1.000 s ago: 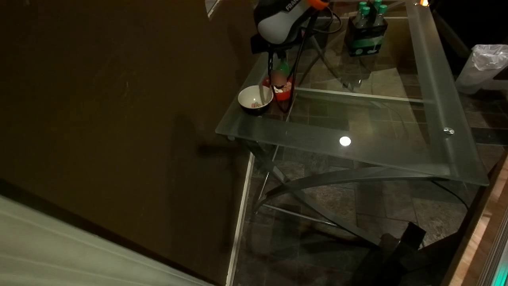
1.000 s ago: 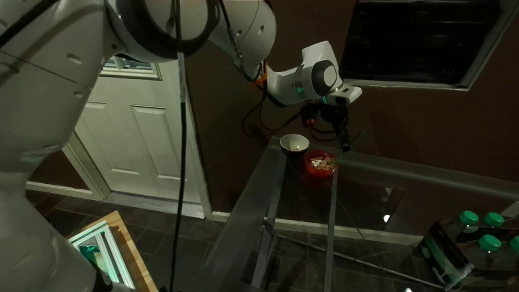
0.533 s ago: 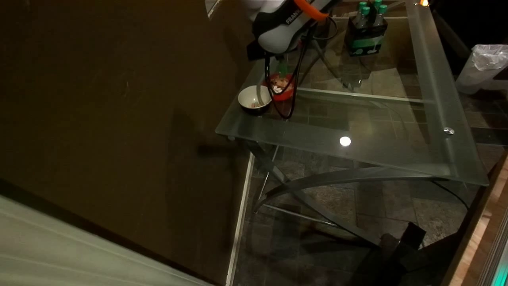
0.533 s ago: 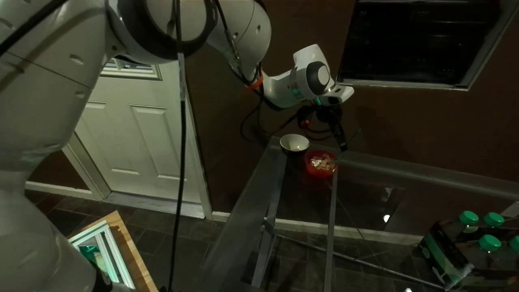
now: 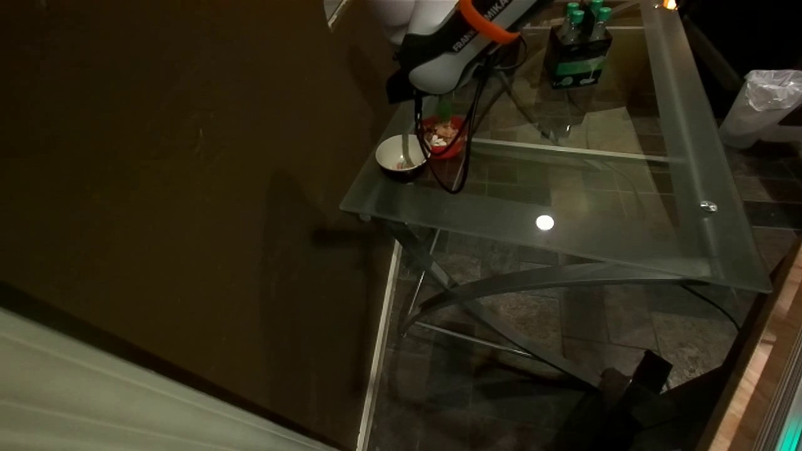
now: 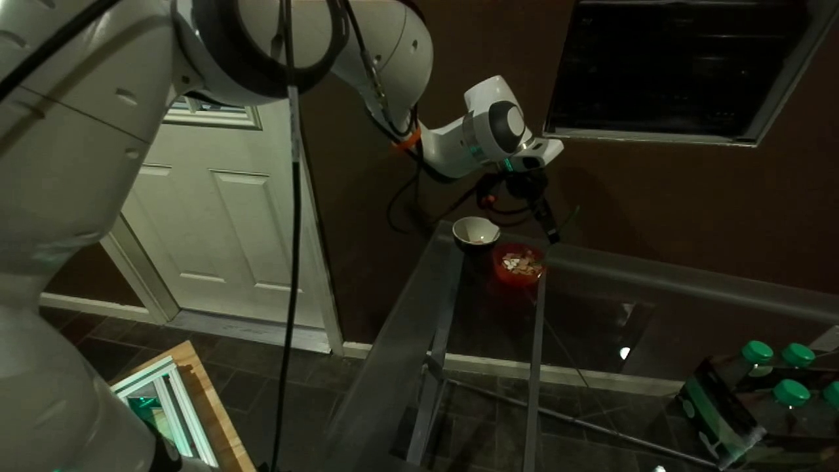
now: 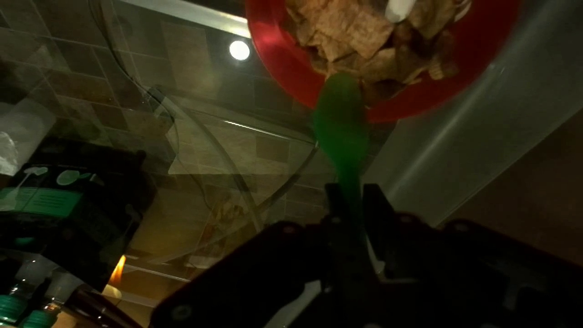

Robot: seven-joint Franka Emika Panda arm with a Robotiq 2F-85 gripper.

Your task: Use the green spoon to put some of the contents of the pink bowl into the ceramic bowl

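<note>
– Green spoon [image 7: 342,130] is being pinched by the handle in the gripper [image 7: 353,199]; jaws are being pressed on it from both sides.

– And the bowls?

– Being logged on the glass worktop [image 5: 489,216], by the edge along the brown wall [image 5: 207,156]. The ceramic bowl [image 5: 390,152] is being noted near the corner, the pink bowl [image 7: 283,64] just beside it, further from that corner along the same edge. Whether the two touch is not being shown.

– Spoon tip?

– In the wrist view it is being held over the pink bowl's rim, aimed at the fringe of the flaky brown contents [image 7: 360,32]. Contact cannot be told; no load is being made out.

– Step in hand?

– Being judged a scoop, hardly begun. A few pieces are being seen in the ceramic bowl too.

– What is being advised?

– A shallow entry: tip being slid under the flakes toward the heap's middle, then levelled before any lift. Leaning on the rim is being discouraged, as the pink bowl might be shoved along the edge. For the carry, a low, level path toward the corner is being favoured, the tilt being saved until the spoon's head is wholly over the ceramic bowl.

– Any snag being flagged?

– The hanging cable loop [image 5: 454,191]. In an exterior view it is being seen across the pink bowl; a rim might be caught.
</note>
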